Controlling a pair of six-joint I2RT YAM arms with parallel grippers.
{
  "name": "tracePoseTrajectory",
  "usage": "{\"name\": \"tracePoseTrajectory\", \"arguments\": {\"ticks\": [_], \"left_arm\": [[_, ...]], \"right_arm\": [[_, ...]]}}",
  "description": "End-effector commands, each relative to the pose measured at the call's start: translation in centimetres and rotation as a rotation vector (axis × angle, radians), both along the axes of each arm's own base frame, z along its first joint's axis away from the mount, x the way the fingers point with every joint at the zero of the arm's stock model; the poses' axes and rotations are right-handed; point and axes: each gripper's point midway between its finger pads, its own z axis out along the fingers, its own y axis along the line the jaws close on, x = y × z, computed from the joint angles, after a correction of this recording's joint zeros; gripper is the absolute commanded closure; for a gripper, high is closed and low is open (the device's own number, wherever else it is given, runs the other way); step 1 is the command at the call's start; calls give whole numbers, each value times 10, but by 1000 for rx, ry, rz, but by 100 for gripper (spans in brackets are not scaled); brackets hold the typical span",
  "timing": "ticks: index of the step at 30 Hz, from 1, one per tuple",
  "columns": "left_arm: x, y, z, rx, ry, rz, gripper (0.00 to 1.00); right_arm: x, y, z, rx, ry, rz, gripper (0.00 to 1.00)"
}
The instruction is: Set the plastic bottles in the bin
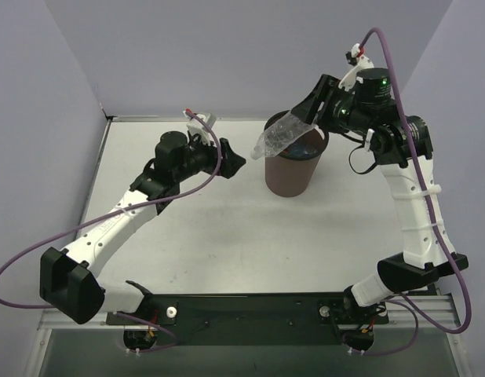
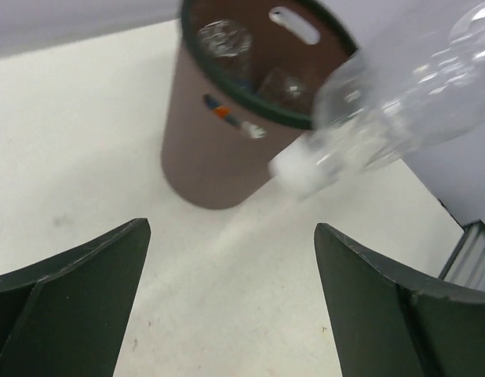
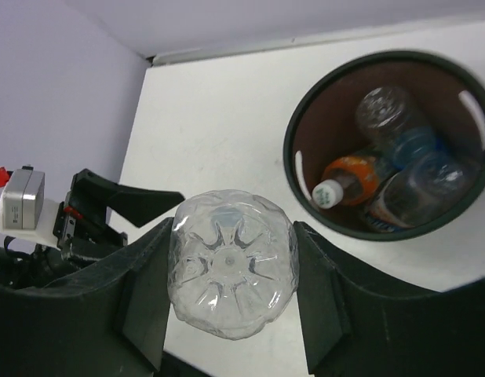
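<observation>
The small sticker (image 2: 227,116) on the bin (image 1: 293,179) is too blurred to read, and the labels inside it also cannot be read. The bench (image 1: 195,243) is white and the walls (image 1: 227,47) are pale lilac. The right tool (image 1: 304,118) grips the clear unlabelled bottle (image 1: 278,137), which is tilted over the bin's rim on the side of the left arm. The left tool (image 2: 231,232) stands wide and holds nothing. An orange bottle (image 3: 354,173) and two clear bottles (image 3: 393,114) lie in the bin.

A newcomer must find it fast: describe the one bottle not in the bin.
Find the dark brown bin on the white table. Just above its rim, the right gripper holds a clear bottle tilted in the air. It alone is outside the bin, unlabelled.
</observation>
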Motion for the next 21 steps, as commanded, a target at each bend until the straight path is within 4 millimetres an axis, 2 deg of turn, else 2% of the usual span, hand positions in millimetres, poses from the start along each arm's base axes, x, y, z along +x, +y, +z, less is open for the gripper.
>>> {"name": "tracePoseTrajectory", "arguments": {"ticks": [1, 3, 7, 14, 18, 19, 21], "left_arm": [[12, 46, -35, -34, 255, 229, 3], [6, 58, -49, -23, 297, 245, 3], [-2, 71, -58, 26, 299, 248, 3], [7, 81, -64, 76, 330, 255, 3], [9, 86, -69, 83, 370, 268, 4], [9, 86, -69, 80, 375, 269, 4], [7, 85, -72, 80, 382, 263, 4]], "right_arm": [[6, -47, 52, -167, -245, -143, 71], [9, -59, 58, -243, -292, -173, 71], [22, -78, 50, -372, -297, -238, 71], [46, -84, 24, -556, -268, -261, 72], [67, -82, -22, -661, -196, -250, 73], [75, -80, -55, -703, -137, -228, 73], [90, -77, -85, -733, -116, -226, 73]]}}
